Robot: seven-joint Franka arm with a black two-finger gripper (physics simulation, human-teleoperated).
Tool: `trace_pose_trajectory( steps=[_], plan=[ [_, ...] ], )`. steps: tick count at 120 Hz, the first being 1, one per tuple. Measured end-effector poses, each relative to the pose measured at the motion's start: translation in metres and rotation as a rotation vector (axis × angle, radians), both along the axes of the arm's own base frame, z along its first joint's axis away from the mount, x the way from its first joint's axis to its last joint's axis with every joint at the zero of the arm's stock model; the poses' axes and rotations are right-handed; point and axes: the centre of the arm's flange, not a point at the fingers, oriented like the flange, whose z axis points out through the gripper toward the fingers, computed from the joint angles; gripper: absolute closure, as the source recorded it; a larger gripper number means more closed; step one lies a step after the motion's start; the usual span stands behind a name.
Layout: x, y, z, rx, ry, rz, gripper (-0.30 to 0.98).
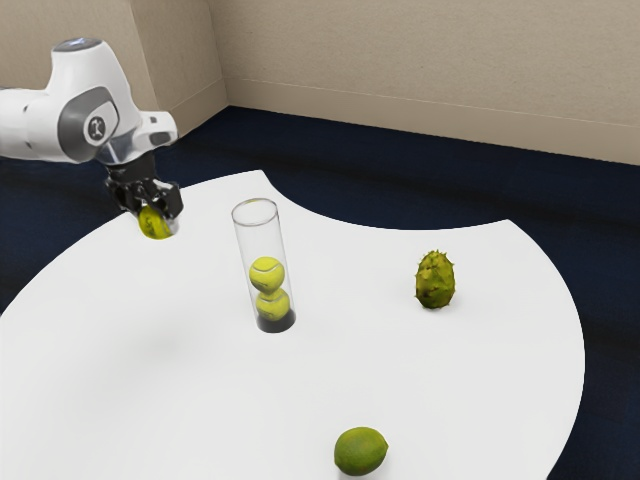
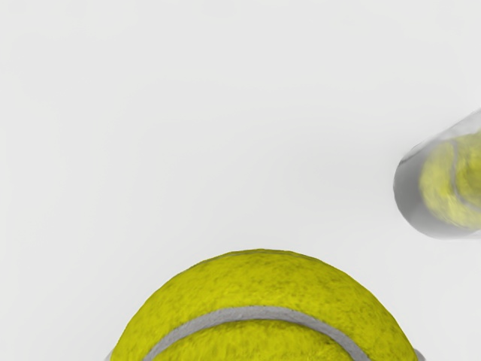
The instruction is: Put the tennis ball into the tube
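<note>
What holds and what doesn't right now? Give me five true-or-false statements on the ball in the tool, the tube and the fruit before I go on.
1. The tool is shut on a tennis ball, off the table. True.
2. Two other tennis balls are in the tube, one above the other. True.
3. The tube lies on its side. False: it stands upright on the table.
4. The held ball is already inside the tube. False: it is outside, in the tool.
5. The spiky fruit touches the lime. False: they rest apart on the table.
</note>
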Motion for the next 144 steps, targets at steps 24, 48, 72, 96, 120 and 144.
trace_pose_trajectory(
  steps=[24,48,72,96,120,144],
  plan=[
    [0.014,-0.028,0.053,0.021,0.028,-0.060,0.48],
    [0.034,-0.070,0.060,0.012,0.048,-0.136,0.46],
    [0.055,-0.120,0.053,0.009,0.047,-0.220,0.45],
    [0.073,-0.123,0.041,0.003,0.013,-0.219,0.42],
    [0.081,-0.132,0.039,-0.010,-0.038,-0.224,0.23],
    [0.086,-0.134,0.038,-0.023,-0.070,-0.224,0.09]
  ],
)
